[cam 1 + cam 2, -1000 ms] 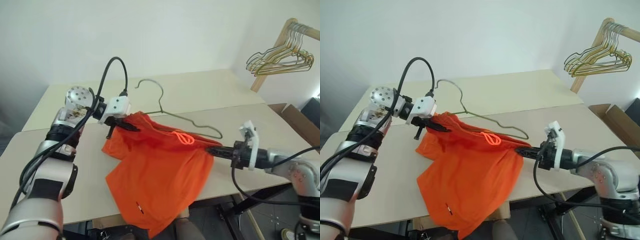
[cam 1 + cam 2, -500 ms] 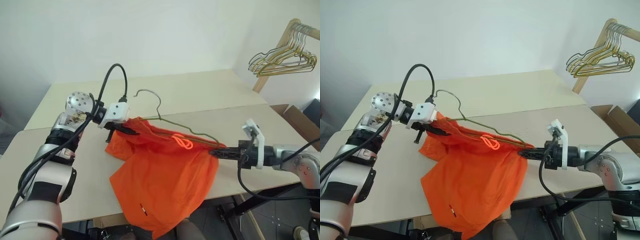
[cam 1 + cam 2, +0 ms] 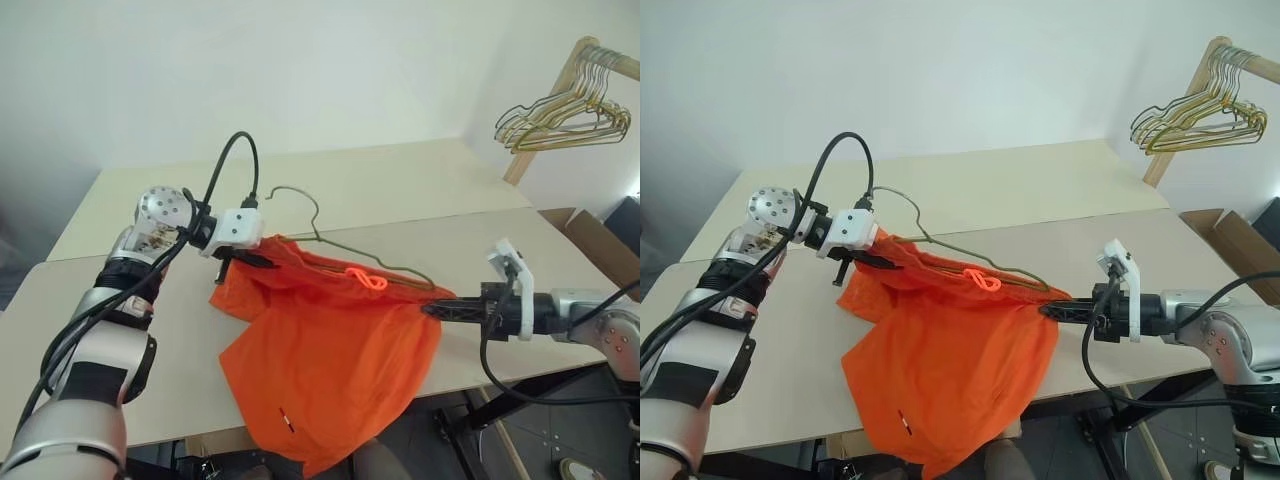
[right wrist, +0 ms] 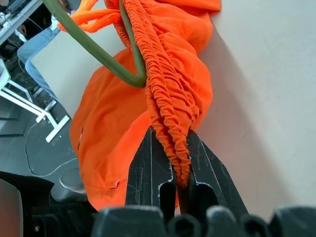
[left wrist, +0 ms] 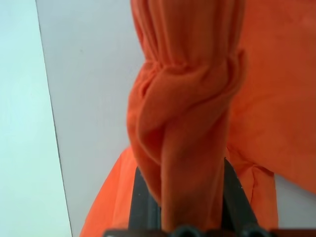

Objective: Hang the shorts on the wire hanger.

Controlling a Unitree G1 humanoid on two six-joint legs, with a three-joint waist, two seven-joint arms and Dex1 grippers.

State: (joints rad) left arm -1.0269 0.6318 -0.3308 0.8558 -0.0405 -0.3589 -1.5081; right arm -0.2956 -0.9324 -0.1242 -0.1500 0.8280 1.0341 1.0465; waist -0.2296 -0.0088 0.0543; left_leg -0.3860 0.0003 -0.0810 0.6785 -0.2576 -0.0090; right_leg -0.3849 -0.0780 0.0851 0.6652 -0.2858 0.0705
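Observation:
The bright orange shorts point(image 3: 320, 370) are stretched by the waistband between my two grippers, just above the table point(image 3: 150, 350). Their legs drape over its front edge. My left gripper point(image 3: 258, 258) is shut on the left end of the gathered waistband point(image 5: 182, 123). My right gripper point(image 3: 432, 309) is shut on the right end point(image 4: 170, 108). The thin grey-green wire hanger point(image 3: 318, 232) lies behind the shorts with its hook toward the far table. One of its arms point(image 4: 89, 44) runs along the waistband and passes into the cloth near the orange drawstring point(image 3: 368, 280).
A second table point(image 3: 400, 180) butts against the far side of the near one. A bunch of gold and pale wire hangers point(image 3: 560, 115) hangs on a wooden rack point(image 3: 540, 125) at the back right. A cardboard box point(image 3: 600, 240) stands on the floor at the right.
The hanger's hook has slid a little nearer and the waistband is pulled straighter. Both grippers keep their hold and have hardly moved.

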